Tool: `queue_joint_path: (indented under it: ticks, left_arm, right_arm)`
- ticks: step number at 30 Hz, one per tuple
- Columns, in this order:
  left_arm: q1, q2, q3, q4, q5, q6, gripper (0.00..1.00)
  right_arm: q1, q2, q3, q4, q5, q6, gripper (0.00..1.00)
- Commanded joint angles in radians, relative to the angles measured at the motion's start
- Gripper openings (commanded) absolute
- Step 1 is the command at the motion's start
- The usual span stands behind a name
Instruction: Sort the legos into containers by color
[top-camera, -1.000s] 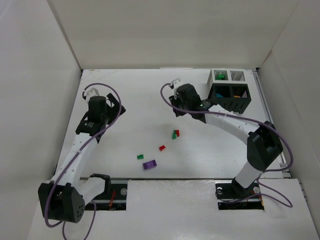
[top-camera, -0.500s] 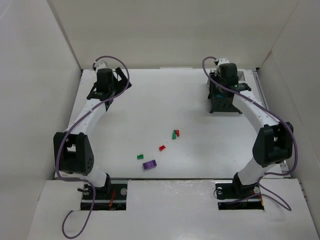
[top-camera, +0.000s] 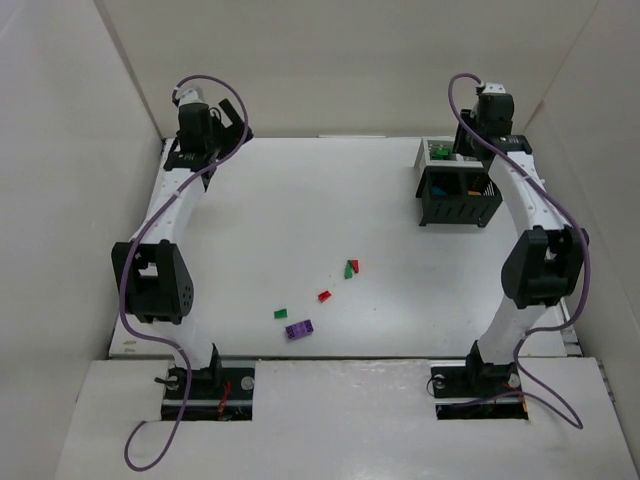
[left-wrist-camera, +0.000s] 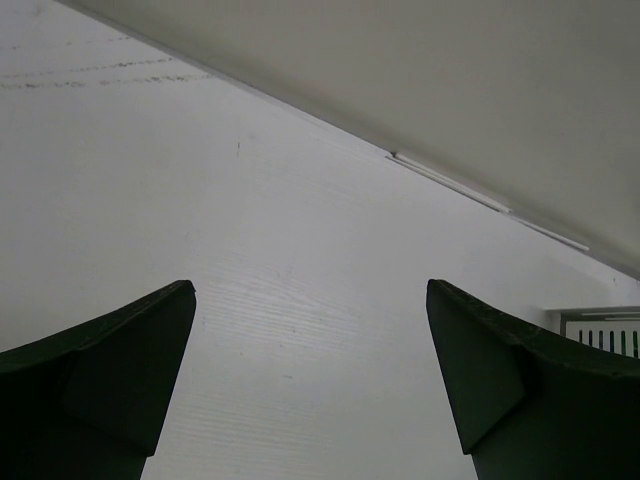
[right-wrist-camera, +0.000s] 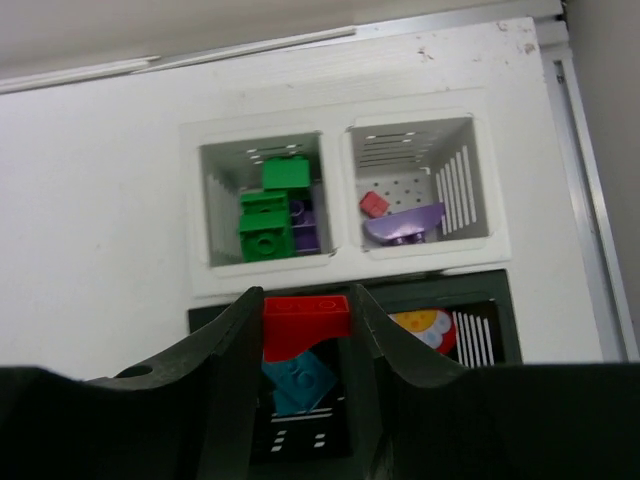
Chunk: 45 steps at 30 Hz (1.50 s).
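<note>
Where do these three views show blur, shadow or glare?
Top external: even, soft light, no glare; the loose legos are small but crisp. Left wrist: the left tool is dark with little detail, while the table grain is sharp. Right wrist: the red lego in the right tool is clear; the containers are shaded inside.

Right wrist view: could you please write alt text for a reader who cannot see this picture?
The right gripper grips a red lego over the containers. One white bin holds green legos, the other white bin a purple piece and a small red one; a teal-blue brick lies in a black bin.
</note>
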<state>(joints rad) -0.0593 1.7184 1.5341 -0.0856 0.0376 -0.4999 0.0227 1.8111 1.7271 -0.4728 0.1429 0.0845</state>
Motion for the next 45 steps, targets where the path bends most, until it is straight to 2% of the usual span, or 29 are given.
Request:
queue_joint_path:
  ticks: [1,7,10,12,15,20,21,27,29,33,34,35,36,40,45]
  left_arm:
    - [-0.002,-0.01,0.032,0.092,0.027,0.029,1.0]
    - [0.007,0.081,0.115,0.103,0.005,0.05,1.0]
    - [0.007,0.118,0.158,0.093,0.021,0.05,1.0]
    - [0.007,0.132,0.169,0.104,0.042,0.05,1.0]
    - [0.007,0.153,0.179,0.116,0.053,0.05,1.0]
    - [0.007,0.19,0.236,0.084,0.087,0.05,1.0]
    - [0.007,0.19,0.245,0.073,0.087,0.05,1.0]
    - [0.007,0.109,0.152,0.073,0.137,0.072,1.0]
    - [0.007,0.084,0.129,0.063,0.137,0.072,1.0]
    - [0.007,0.012,0.028,0.09,0.127,0.083,1.0]
    - [0.007,0.003,0.005,0.115,0.127,0.083,1.0]
    - [0.007,0.003,-0.046,0.131,0.137,0.083,1.0]
    - [-0.005,-0.014,-0.072,0.15,0.137,0.083,1.0]
    - [-0.049,-0.077,-0.17,0.193,0.104,0.092,1.0]
    - [-0.062,-0.131,-0.218,0.167,0.104,0.092,1.0]
  right_arm:
    - [-0.044,0.048,0.063,-0.026,0.041,0.047,0.22]
    - [-0.089,0.148,0.158,-0.053,0.11,0.078,0.22]
    - [-0.112,0.201,0.218,-0.078,0.081,0.078,0.22]
    - [-0.122,0.226,0.264,-0.108,0.072,0.078,0.27]
    - [-0.122,0.258,0.296,-0.118,0.061,0.078,0.29]
    - [-0.122,0.258,0.307,-0.118,0.061,0.089,0.46]
    - [-0.122,0.258,0.298,-0.118,0.061,0.089,0.58]
    - [-0.122,0.157,0.172,0.02,-0.025,0.067,0.7]
    - [-0.122,0.122,0.105,0.054,-0.043,0.067,0.7]
    - [-0.122,-0.022,-0.059,0.163,-0.075,0.057,0.79]
    - [-0.122,-0.053,-0.099,0.219,-0.088,0.057,0.83]
    - [-0.112,-0.083,-0.186,0.253,-0.097,0.057,0.95]
    - [-0.096,-0.113,-0.223,0.278,-0.097,0.057,1.0]
    - [-0.04,-0.226,-0.325,0.309,-0.097,0.057,1.0]
    - [0.086,-0.301,-0.4,0.241,-0.005,0.047,1.0]
